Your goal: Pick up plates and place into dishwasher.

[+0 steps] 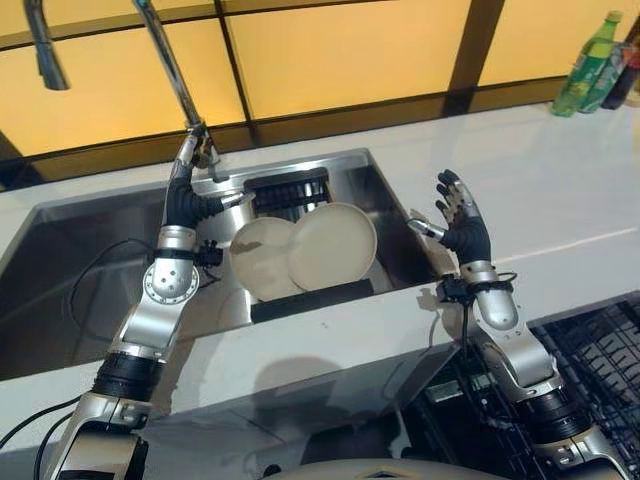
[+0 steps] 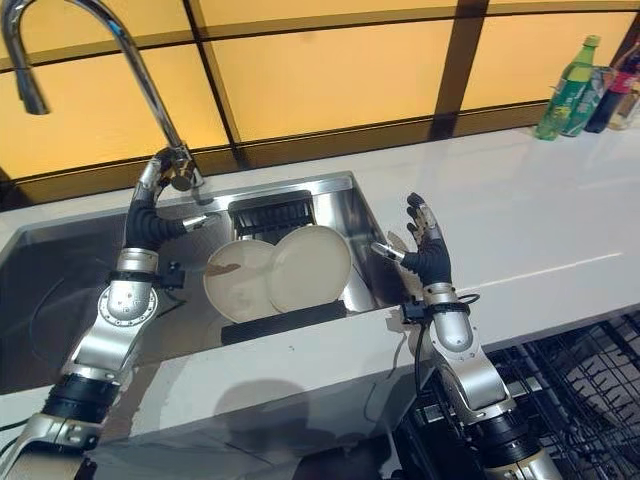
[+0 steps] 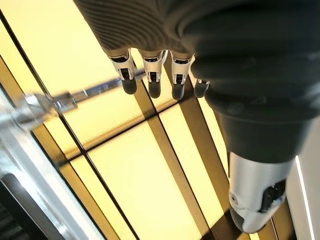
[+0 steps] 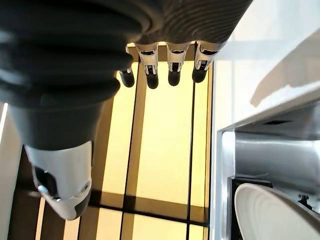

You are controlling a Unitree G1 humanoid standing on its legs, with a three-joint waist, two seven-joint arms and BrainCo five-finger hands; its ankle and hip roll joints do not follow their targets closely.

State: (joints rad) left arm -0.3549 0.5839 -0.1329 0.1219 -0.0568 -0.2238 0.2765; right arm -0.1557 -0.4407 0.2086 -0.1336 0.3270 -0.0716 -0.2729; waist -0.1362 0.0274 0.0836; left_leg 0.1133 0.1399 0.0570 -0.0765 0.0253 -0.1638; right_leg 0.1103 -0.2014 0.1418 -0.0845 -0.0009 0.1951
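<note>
Two cream plates, the left plate [image 1: 262, 257] and the right plate [image 1: 333, 246], stand on edge inside the stainless sink [image 1: 80, 260], leaning in a dark rack [image 1: 310, 299] whose front bar runs along the sink's near wall; the right plate overlaps the front of the left one. The left hand [image 1: 190, 205] is raised over the sink just beside the left plate, on the side away from the other hand, its fingers [image 3: 152, 80] straight and relaxed in a row, pointing up toward the base of the chrome faucet [image 1: 170, 60] and holding nothing; whether it touches the faucet base cannot be told. Its thumb reaches toward the upper rim of the left plate. The right hand [image 1: 462, 222] is held upright above the white countertop [image 1: 560, 200] at the sink's right edge, near the right plate but apart from it, with fingers [image 4: 171, 67] spread and extended and the thumb out toward the plate, empty. In the right wrist view the rim of a plate shows low beside the hand. Beyond the right hand, far along the countertop by the yellow tiled wall [image 1: 340, 50], stands a green bottle [image 1: 588, 66]. Below the right forearm lies the open dishwasher rack [image 1: 600, 360] of dark wire.
</note>
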